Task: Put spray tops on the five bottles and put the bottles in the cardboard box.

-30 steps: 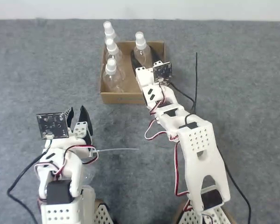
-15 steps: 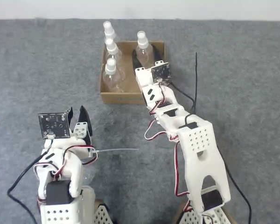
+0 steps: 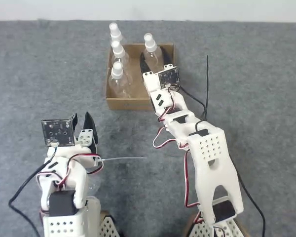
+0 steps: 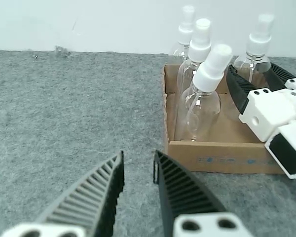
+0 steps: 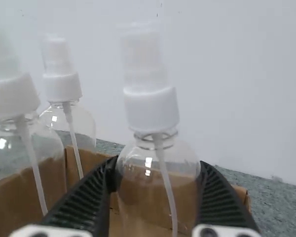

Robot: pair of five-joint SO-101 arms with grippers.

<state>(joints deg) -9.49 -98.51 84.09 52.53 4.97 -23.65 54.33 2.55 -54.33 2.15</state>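
Observation:
The cardboard box sits at the table's far middle. Three clear bottles with white spray tops stand in a row along its left wall: near, middle, far. A fourth capped bottle stands at the box's far right, and my right gripper is part open around its body. My left gripper hangs open over the carpet at the near left, holding nothing. A thin clear tube lies beside the left arm. A clear bottle lies partly hidden under that arm.
Grey carpet covers the table, with open room to the left and right of the box. A black cable runs along the right arm. The two arm bases stand at the near edge.
The right gripper opened partway around its bottle. The left arm's wrist shifted a touch; its gripper stays open.

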